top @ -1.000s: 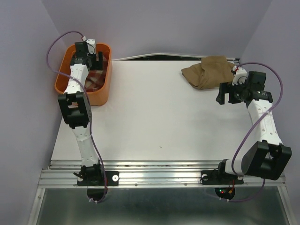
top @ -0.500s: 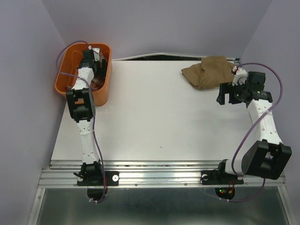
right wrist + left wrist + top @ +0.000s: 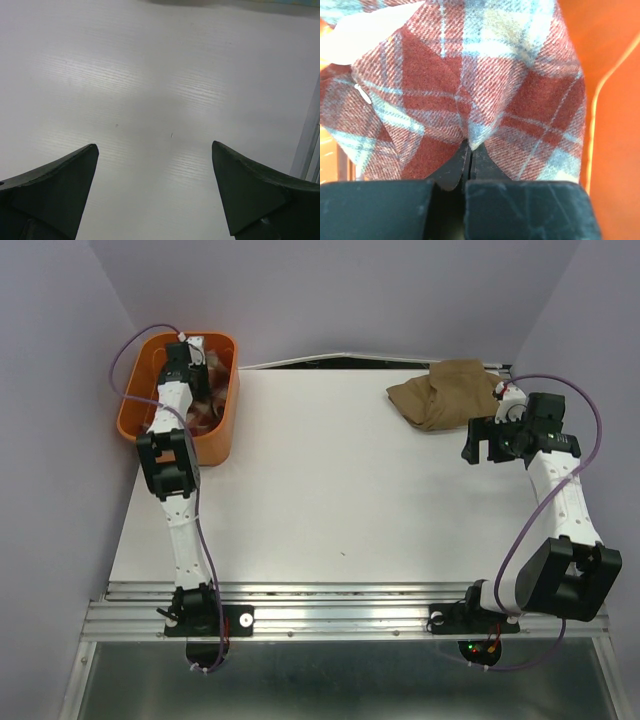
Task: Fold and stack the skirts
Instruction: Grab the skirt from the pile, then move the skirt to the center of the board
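Left gripper (image 3: 470, 150) is clamped tight on a pinch of the red-and-cream plaid skirt (image 3: 470, 75), down inside the orange basket (image 3: 135, 422) at the far left corner of the table (image 3: 330, 490). Right gripper (image 3: 155, 170) hangs wide open over the white tabletop, holding nothing. Tan-brown skirt (image 3: 445, 392) sits bunched up at the far right edge, just beside that right gripper.

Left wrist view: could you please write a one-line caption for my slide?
The left end effector shut on a fold of the plaid skirt inside the basket.
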Robot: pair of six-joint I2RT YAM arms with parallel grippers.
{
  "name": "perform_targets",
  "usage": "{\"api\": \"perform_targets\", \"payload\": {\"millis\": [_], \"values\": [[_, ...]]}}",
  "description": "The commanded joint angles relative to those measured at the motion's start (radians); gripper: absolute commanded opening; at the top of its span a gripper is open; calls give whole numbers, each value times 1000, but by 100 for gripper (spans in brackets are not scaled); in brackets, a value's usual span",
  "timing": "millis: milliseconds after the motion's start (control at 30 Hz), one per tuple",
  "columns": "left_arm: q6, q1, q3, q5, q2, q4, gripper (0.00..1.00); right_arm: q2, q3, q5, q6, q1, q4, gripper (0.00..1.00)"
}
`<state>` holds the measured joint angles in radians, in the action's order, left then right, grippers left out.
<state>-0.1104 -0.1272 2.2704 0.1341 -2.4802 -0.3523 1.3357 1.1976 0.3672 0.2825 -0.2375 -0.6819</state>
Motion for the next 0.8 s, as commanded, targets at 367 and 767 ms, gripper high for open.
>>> {"api": "perform_targets", "payload": {"millis": [367, 767], "values": [[-170, -49, 12, 183, 530, 113, 0, -75, 77, 53, -6, -5, 7, 100], [3, 1, -6, 568, 779, 211, 0, -104, 103, 96, -40, -5, 30, 100]]}}
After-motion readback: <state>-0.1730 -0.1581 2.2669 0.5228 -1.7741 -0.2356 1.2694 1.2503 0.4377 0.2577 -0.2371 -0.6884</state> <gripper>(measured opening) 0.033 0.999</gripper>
